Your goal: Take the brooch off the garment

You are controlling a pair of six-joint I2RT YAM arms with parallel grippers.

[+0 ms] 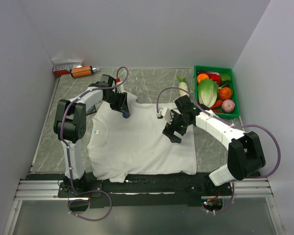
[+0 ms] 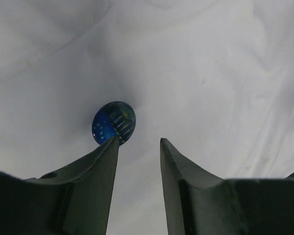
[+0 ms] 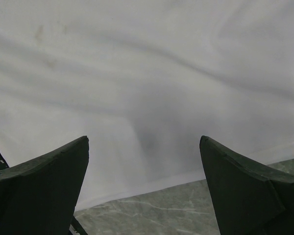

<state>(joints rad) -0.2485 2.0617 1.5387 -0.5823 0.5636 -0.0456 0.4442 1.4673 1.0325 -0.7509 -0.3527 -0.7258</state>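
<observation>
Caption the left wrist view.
Part-open left gripper poised beside the small round dark-blue brooch on the white cloth T-shirt.

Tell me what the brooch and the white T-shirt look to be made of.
Brooch: probably glass or glossy resin, though the look leaves that open. It has a domed, translucent dark-blue face with a sheen, and pale dots and stripes show in it.
T-shirt: soft matte cloth, likely a cotton knit. It lies in loose folds and wrinkles with no shine.

My left arm (image 1: 74, 152) and right arm (image 1: 213, 125) — white shells, black joints, purple cables (image 1: 279, 149) looping alongside, dark tapered fingers (image 2: 90, 191)
</observation>
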